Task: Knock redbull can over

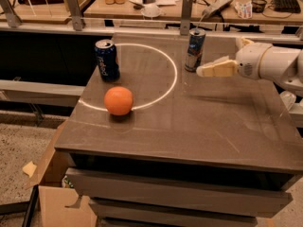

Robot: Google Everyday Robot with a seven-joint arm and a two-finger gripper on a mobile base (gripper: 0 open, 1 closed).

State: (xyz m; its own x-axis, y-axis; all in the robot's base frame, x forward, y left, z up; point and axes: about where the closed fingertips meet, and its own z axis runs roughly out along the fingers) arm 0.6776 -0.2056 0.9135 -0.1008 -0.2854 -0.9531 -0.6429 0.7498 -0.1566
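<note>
The redbull can (194,49), slim, blue and silver with a silver top, stands upright near the far edge of the grey table (199,122). My gripper (202,70) reaches in from the right on a white arm (270,63). Its cream fingertips sit just right of the can's lower half, very close to it; I cannot tell if they touch.
A wider dark-blue can (107,60) with white lettering stands upright at the far left. An orange (118,100) lies in front of it. A white circle line (161,86) is marked on the tabletop. Cardboard boxes (54,197) sit on the floor at the left.
</note>
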